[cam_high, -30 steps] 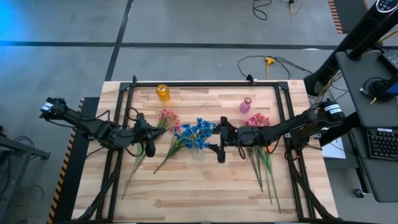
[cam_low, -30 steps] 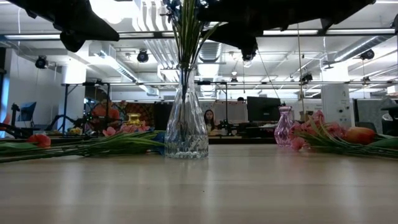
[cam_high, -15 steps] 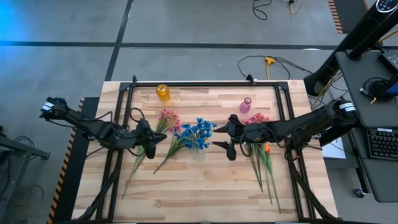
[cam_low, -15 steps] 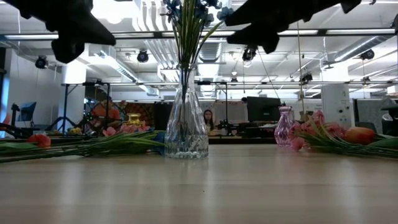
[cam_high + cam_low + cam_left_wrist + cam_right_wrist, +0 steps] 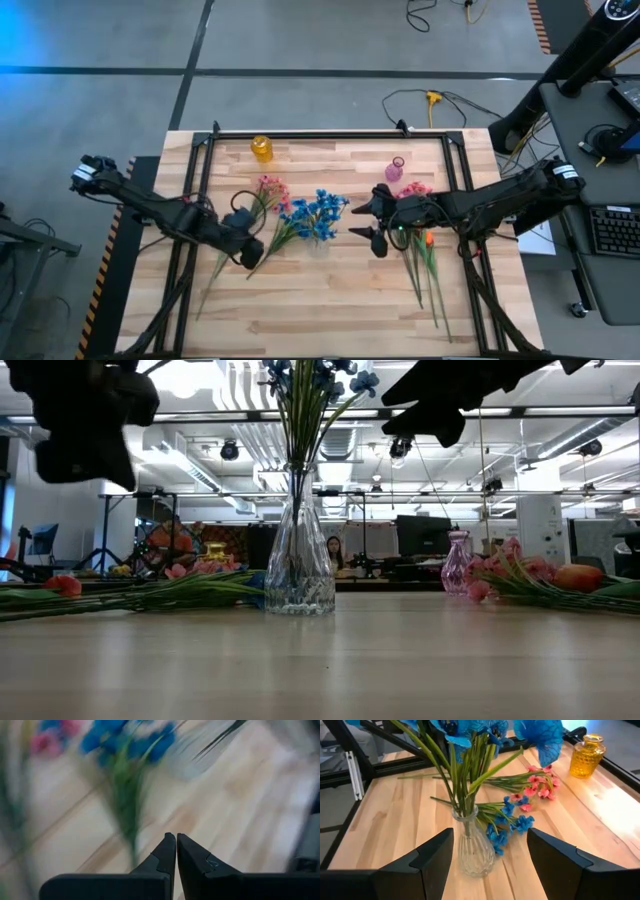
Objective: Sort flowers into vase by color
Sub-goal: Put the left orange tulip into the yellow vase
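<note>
The right hand (image 5: 372, 222) now hangs right of centre in the overhead picture, fingers spread wide and empty, having drawn back from the clear ribbed glass vase (image 5: 299, 565) over the last second — it stood right beside the blue heads a moment ago and is now clear of them. That suggests a blue stem has just been delivered: the tall blue blossom clusters on green stalks (image 5: 470, 740) stand upright in the vase, at mid-frame in the low view. The left hand (image 5: 246, 247) has meanwhile slid down towards the loose blue spray (image 5: 293, 222) lying flat on the pale wooden bench (image 5: 330, 300); its fingers (image 5: 165, 855) are pressed together and hold nothing. Left of centre, pink blossom sprays (image 5: 270, 187) lie on the bench. Another pink bunch (image 5: 412, 192) with an orange bud (image 5: 429, 238) lies at the right. A small amber glass bottle (image 5: 261, 148) at the upper left and a small pink glass vase (image 5: 395, 168) at the upper right both stand empty — so only the blue is under way, and the left hand must open before it can take a stem.
</note>
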